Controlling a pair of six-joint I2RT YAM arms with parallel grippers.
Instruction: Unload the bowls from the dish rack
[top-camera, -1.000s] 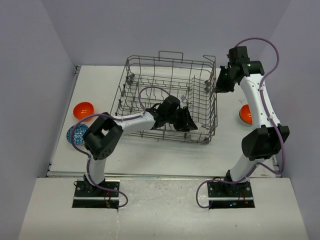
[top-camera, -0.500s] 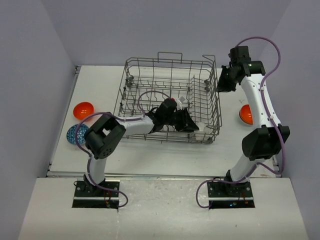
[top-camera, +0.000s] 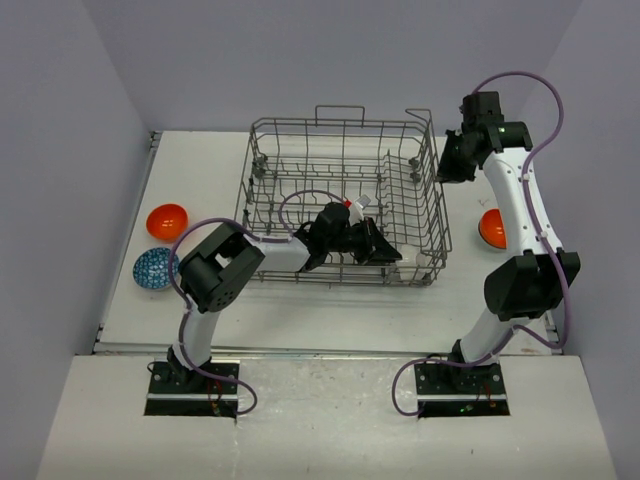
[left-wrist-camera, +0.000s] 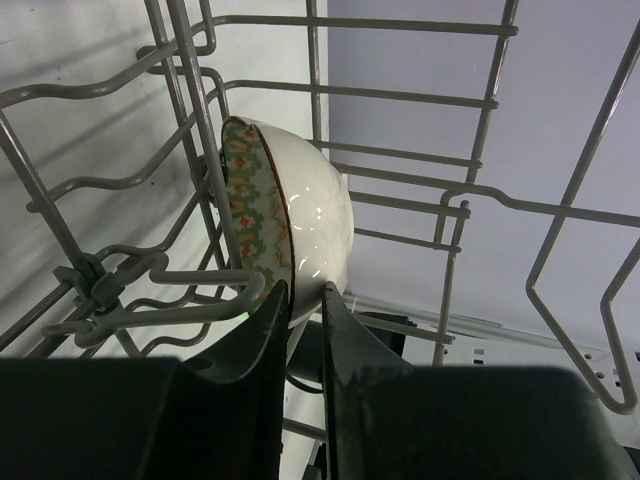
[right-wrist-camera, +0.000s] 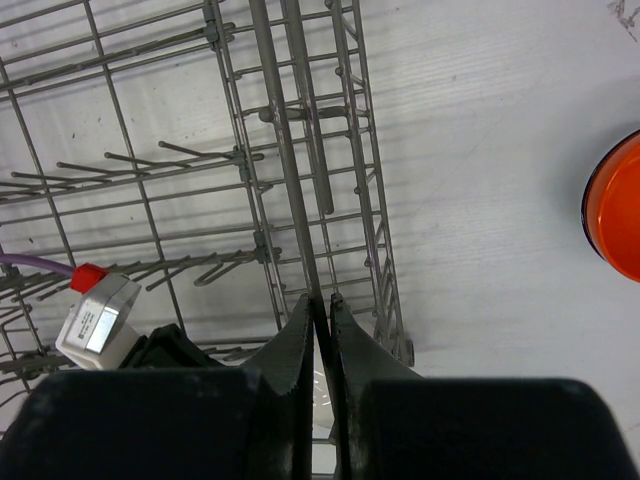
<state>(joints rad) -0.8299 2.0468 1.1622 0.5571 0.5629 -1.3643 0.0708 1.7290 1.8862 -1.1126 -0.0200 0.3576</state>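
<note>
From the top camera I see the dish rack (top-camera: 250, 185) in the middle of the table (top-camera: 330, 305), with a strip of bare table along the near edge and walls close on both sides. An orange bowl (top-camera: 167, 219) and a blue speckled bowl (top-camera: 155, 267) sit left of the rack, and a second orange bowl (top-camera: 491, 228) sits right of it. My left gripper (top-camera: 385, 250) is inside the rack. My right gripper (top-camera: 445, 172) is at its right rim. On the left wrist camera, the left gripper pinches the rim of a patterned bowl (left-wrist-camera: 300, 225) standing on edge between the wires. On the right wrist camera, the right gripper is squeezed tight on the rack's top wire. A small white tag (right-wrist-camera: 95, 318) has marks too small to read.
</note>
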